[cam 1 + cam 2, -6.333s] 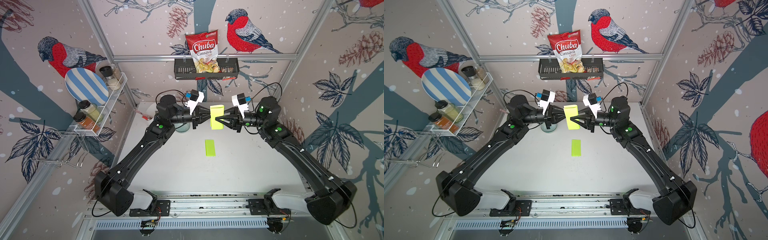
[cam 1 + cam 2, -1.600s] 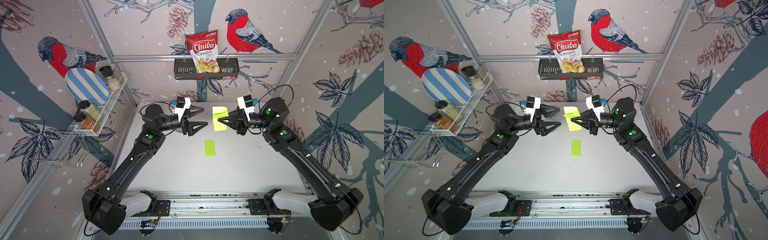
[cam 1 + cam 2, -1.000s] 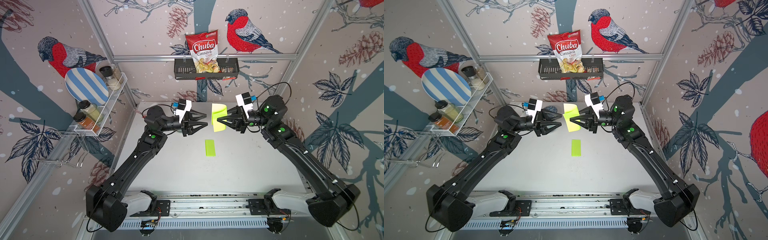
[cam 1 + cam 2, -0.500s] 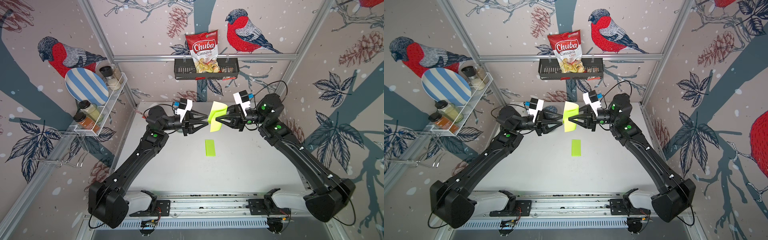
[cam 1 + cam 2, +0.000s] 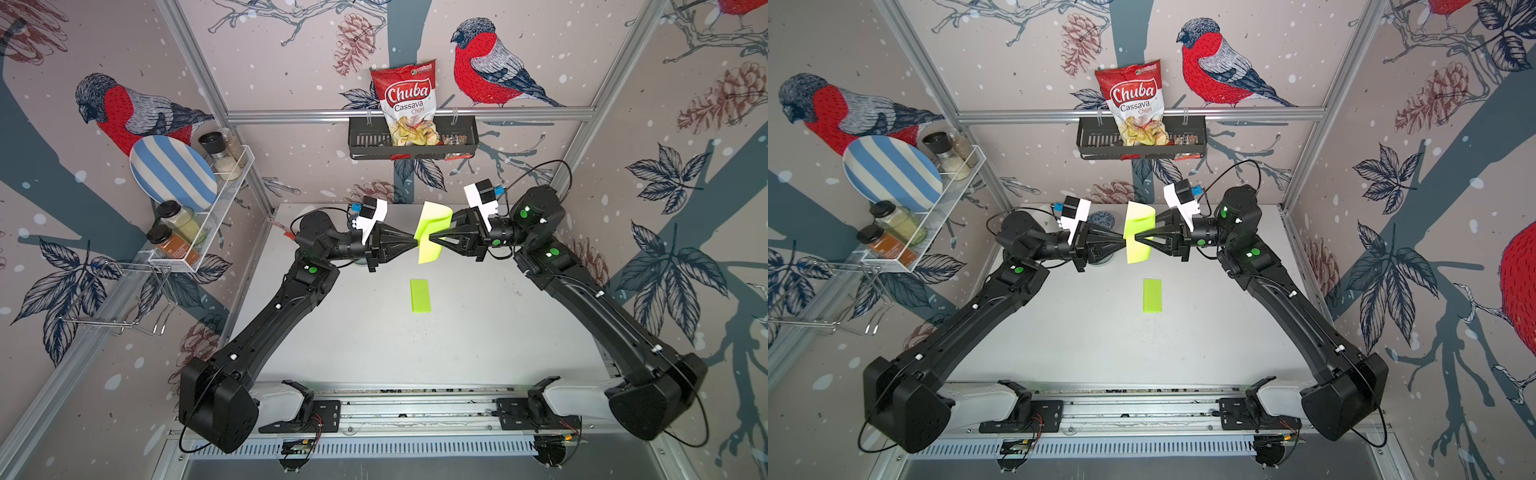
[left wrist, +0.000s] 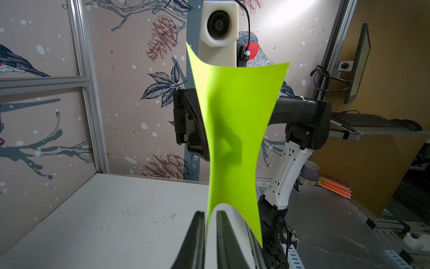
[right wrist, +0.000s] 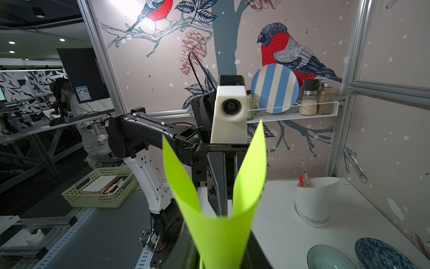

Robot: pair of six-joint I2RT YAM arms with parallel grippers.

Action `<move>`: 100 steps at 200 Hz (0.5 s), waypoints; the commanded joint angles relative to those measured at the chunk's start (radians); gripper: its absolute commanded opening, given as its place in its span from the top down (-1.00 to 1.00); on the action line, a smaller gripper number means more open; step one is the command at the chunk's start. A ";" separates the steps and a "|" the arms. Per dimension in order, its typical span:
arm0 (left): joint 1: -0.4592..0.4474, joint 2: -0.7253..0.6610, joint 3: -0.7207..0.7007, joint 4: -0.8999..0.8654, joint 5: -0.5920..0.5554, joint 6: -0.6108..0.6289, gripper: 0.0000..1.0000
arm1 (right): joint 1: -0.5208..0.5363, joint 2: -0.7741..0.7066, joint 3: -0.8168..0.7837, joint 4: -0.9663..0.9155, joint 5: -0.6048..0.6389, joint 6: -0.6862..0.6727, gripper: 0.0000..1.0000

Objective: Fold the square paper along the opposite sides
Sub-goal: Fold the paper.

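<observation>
We see the square paper (image 5: 434, 218) held in the air above the matte white table (image 5: 478, 332) — smooth, lime-green, bowed into a curl. The left gripper (image 5: 415, 240) and right gripper (image 5: 430, 238) each pinch it from opposite sides.

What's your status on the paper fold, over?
Left gripper shut on square paper, right gripper part open, holding it too. Paper aloft between them, curled. Folded green slip lies on table below, apart.
</observation>
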 commanded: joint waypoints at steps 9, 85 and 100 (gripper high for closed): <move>-0.002 0.000 0.008 0.049 0.015 -0.002 1.00 | 0.005 0.007 0.010 0.042 0.000 0.013 0.44; -0.003 0.002 0.006 0.044 0.012 0.002 1.00 | 0.009 0.018 0.017 0.062 0.012 0.016 0.45; -0.004 0.002 0.007 0.045 0.012 0.001 1.00 | 0.010 0.018 0.017 0.068 0.017 0.019 0.46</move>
